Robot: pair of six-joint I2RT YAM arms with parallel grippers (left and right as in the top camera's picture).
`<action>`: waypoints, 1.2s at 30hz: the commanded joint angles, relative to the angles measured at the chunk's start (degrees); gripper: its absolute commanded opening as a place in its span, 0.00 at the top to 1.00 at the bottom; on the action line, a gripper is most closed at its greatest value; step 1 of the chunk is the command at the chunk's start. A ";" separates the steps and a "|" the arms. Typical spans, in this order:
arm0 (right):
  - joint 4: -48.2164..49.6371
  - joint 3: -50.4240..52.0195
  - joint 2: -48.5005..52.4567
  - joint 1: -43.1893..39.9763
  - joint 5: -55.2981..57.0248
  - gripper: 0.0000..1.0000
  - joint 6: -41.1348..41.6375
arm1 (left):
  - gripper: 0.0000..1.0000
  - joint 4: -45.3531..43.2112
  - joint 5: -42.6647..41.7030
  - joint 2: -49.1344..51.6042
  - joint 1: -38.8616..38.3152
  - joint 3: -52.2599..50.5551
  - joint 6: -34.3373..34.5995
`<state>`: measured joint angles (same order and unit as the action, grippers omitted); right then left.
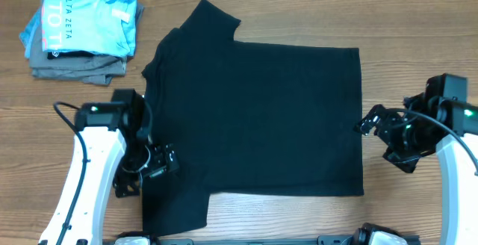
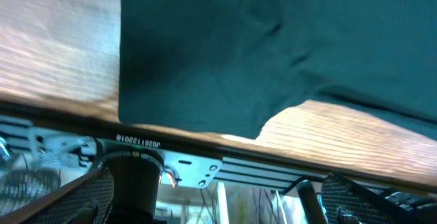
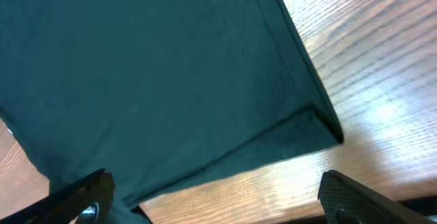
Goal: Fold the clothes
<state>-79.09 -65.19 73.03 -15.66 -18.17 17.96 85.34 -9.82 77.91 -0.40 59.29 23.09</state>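
So the shirt [image 1: 261, 118] is lying flat in the middle of the table [image 1: 418, 43]. It's plain black, with the neck end pointing left and the hem running down the right side. One sleeve sticks out toward the far edge of the table and the other hangs toward the near edge. The body looks pretty smooth from above, with just a few soft creases.

The left claw [image 1: 158, 163] is held well above the shirt's left side, close to where the near sleeve meets the body. Its jaws are spread wide and it isn't gripping any fabric. In the left wrist view the sleeve's edge lies on the wood ahead of it, and the metal rail at the table's near edge is behind that.

The right claw [image 1: 367, 122] is just off the hem on the right, about halfway along it. It's released too. In the right wrist view both fingers [image 3: 82, 197] stand far apart at the bottom corners, and a hem corner lies flat on the wood in front of them, not pinched.

Off in the far left corner there's a folded stack, a light blue tee [image 1: 89, 17] with white lettering on top of some grey garments [image 1: 75, 67]. It's well apart from the shirt.
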 commanded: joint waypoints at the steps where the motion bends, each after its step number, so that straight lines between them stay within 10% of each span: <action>1: 2.54 3.54 -0.66 0.28 -1.66 0.00 -0.39 | 0.01 -2.36 -0.70 -0.68 -0.11 -5.57 3.78; 23: 5.40 5.33 -0.66 0.28 -1.64 0.00 -0.44 | 0.00 -20.37 5.05 -0.42 -0.11 -19.82 22.40; 36: 6.73 5.35 -0.63 0.28 -1.64 0.00 0.07 | 0.00 -24.72 6.38 -0.42 -0.11 -25.77 22.32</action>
<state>-72.84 -60.14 73.01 -15.66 -19.31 17.96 60.77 -4.32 77.89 -0.40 33.91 44.14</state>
